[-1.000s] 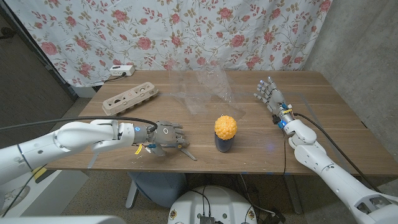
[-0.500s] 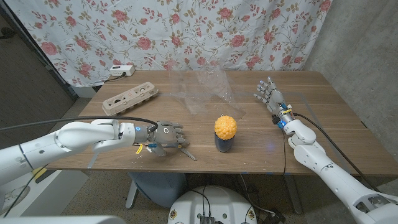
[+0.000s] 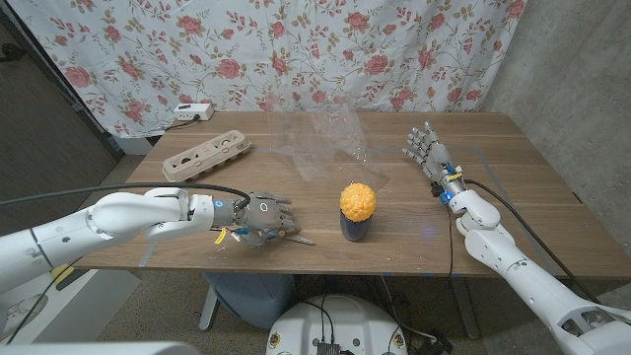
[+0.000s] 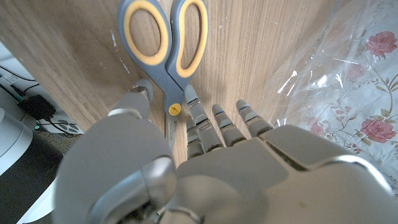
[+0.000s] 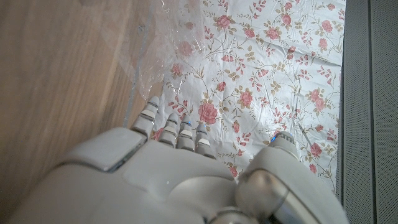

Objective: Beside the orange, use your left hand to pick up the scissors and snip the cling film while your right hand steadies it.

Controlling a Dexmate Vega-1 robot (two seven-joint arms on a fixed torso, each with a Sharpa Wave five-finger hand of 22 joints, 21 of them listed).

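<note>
Lower left of centre, the left robot hand [image 3: 264,218] covers the scissors [image 4: 166,46] on the bench [image 3: 513,187], apparently not gripping. Right robot hand [image 3: 424,150] open, right of the cling film [image 3: 330,143]; orange [image 3: 357,201] centre.

Left hand [image 3: 262,219] low, fingers [image 4: 200,121] curled, right hand [image 3: 428,151] raised, fingers spread
</note>
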